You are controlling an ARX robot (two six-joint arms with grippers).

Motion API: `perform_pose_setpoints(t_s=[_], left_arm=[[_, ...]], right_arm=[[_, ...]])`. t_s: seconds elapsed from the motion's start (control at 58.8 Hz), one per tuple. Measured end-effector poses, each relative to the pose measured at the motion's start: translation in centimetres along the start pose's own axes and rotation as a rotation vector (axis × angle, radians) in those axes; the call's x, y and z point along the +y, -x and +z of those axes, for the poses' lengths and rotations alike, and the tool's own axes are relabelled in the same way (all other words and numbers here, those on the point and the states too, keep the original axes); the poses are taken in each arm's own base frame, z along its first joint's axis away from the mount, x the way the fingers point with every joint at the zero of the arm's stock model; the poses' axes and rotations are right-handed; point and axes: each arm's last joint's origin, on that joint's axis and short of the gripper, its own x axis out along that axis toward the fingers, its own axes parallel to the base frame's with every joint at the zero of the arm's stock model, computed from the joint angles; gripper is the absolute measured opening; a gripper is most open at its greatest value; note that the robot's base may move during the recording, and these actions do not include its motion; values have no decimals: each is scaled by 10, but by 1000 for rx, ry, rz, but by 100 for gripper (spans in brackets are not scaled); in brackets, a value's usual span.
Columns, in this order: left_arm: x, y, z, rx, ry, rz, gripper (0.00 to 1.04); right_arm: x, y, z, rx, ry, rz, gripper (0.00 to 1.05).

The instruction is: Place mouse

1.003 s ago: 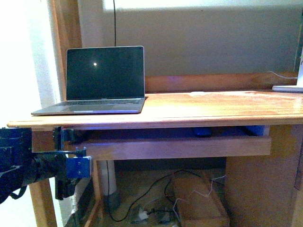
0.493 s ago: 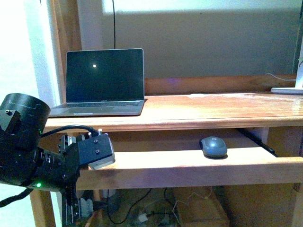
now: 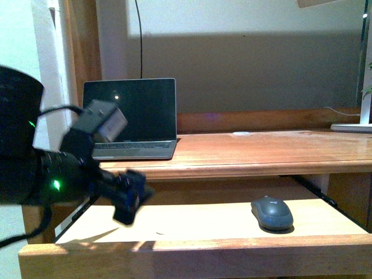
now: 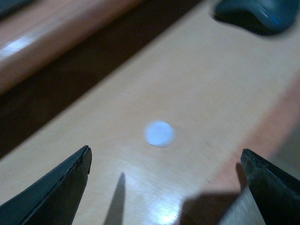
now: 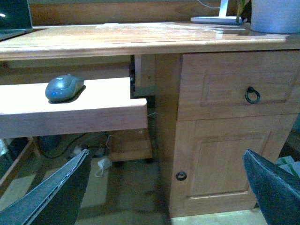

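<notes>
On the pull-out tray (image 3: 192, 226), toward its right end, the mouse (image 3: 272, 214) sat untouched, while the left gripper (image 3: 129, 200) hovered over the tray's left part, fingers spread wide and empty, and the right gripper (image 5: 166, 154), beyond the tray's right end, gaped empty too.

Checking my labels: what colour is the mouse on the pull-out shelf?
The mouse is dark grey, clearest in the front view.

Front view faces the pull-out tray (image 3: 192, 224) head-on, near. Left wrist view close above it, angled down; right wrist view farther back, off its right end. All share the mouse (image 3: 272, 213).
</notes>
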Motion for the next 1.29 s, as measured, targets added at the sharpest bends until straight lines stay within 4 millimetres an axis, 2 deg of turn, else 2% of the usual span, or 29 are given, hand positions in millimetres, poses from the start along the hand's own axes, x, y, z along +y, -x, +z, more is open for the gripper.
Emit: perform_pose_setpoints(t_s=[0.102,0.221,0.323,0.391,0.544,0.629,0.765,0.952,1.003,1.088,1.224,1.292], left_arm=[[8,26,20,-118,140,192,97],[1,58,23,-199,147,363,97],[-12,88,11,-204,144,482,97],[-24,113,-3,-188,162,553,97],[-57,155,-34,-156,180,586,97],[-74,181,-57,-195,196,564,82],[-86,214,-94,-195,211,563,59],[-85,227,-102,-255,212,565,27],[-85,228,-106,-252,212,566,18],[-84,230,-112,-250,214,568,2],[-78,237,-120,-249,219,579,3],[-79,238,-122,-254,217,574,3]], right_arm=[[0,0,0,0,0,0,97],[0,0,0,0,0,0,97],[0,0,0,0,0,0,97],[0,0,0,0,0,0,97],[0,0,0,0,0,0,97],[0,0,0,0,0,0,97],[0,0,0,0,0,0,97],[8,-4,-2,74,-54,-1,97],[13,-7,4,56,-55,12,97],[22,-15,23,-1,-66,25,97],[41,-39,57,-67,-75,53,97],[60,-66,72,-74,-47,78,97]])
